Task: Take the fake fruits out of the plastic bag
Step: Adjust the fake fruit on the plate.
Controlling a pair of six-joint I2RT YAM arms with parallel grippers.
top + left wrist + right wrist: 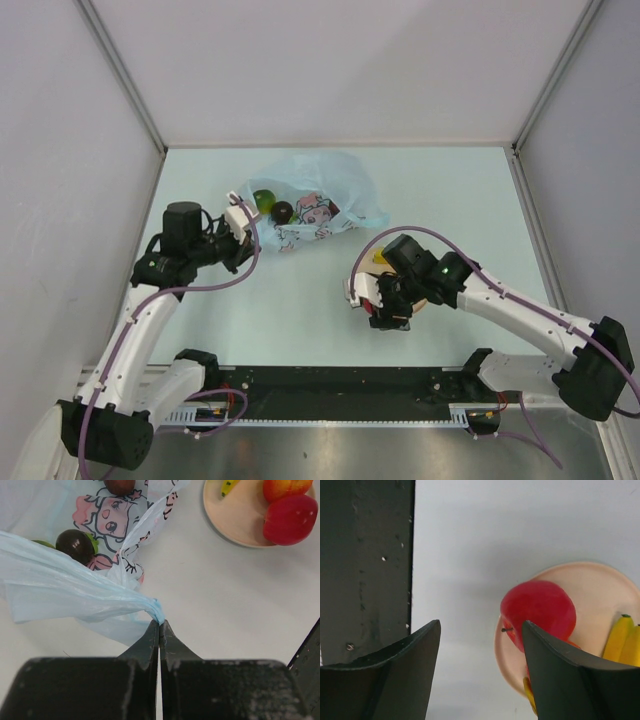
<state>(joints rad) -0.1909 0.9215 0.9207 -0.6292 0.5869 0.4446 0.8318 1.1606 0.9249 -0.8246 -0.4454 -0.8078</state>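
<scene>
The light-blue plastic bag (318,196) lies at the back middle of the table. A green fruit (264,199) and a dark purple fruit (283,211) sit at its mouth. My left gripper (240,222) is shut on the bag's edge; in the left wrist view its tips (159,625) pinch a gathered fold of the bag (60,587). The dark purple fruit (75,545) lies beside that fold. My right gripper (385,308) is open and empty just above the beige plate (600,587). The red apple (540,607) and the yellow banana (620,637) lie on that plate.
In the left wrist view the plate (232,522) also holds an orange fruit (285,486). Another dark fruit (119,485) shows at the top edge by the bag. The black front rail (365,565) runs close beside the right gripper. Walls enclose three sides.
</scene>
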